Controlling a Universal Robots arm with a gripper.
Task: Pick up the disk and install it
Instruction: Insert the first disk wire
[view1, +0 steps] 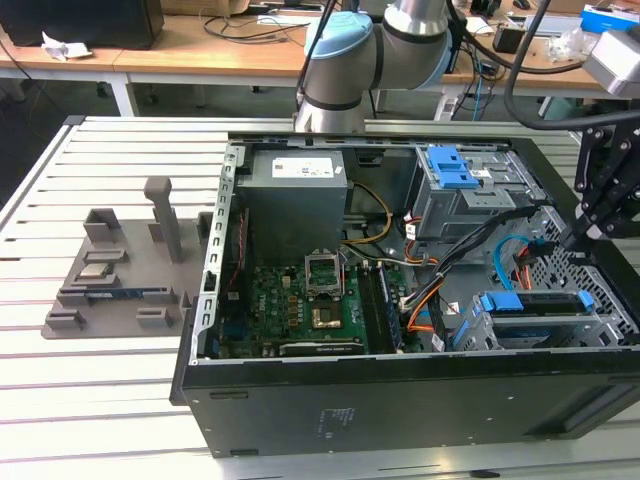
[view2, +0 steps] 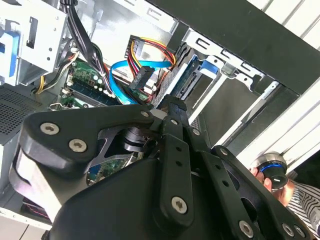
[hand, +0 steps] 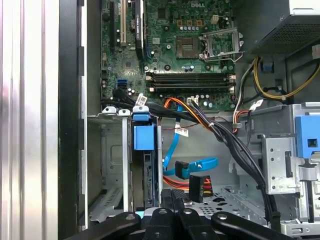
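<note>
Exterior view: a big black PC case lies open on the slat table. Nearest inside, at abt 4 o'clock of the case, is a grey drive cage. The disk sits in it, w/ blue rails at both ends. In the first wrist view the disk stands on edge in the cage slot, w/ a blue tab on its end.

The hand hangs just over the cage, at abt 3 o'clock of the case. It is clenched, fingers together, nothing in them. It is close to the disk; can't tell if it touches.

Next, the green board is at abt 8 o'clock, w/ blue and orange wires beside it. Farther in, the grey power box is at 11 o'clock and a blue-topped cage at 1 o'clock. A grey parts tray lies on the table at 9 o'clock from the case. The arm stands behind, at 12 o'clock.
</note>
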